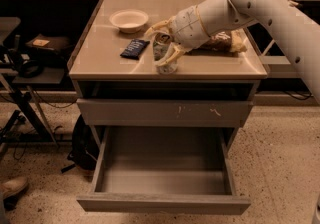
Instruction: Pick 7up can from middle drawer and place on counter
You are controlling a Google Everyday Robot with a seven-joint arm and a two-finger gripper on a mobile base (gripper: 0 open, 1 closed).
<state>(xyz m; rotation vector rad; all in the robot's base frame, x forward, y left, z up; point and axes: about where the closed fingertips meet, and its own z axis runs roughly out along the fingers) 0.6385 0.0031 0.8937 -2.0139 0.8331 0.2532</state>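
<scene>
7up can [165,62] clasped in gripper [164,43], over counter [100,63] near edge. To be seated flat, farther in, before grip is released.

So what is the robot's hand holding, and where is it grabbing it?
The hand holds the can, with a finger on either side of the can's upper part. The can stands upright on the counter, near the front edge.
</scene>
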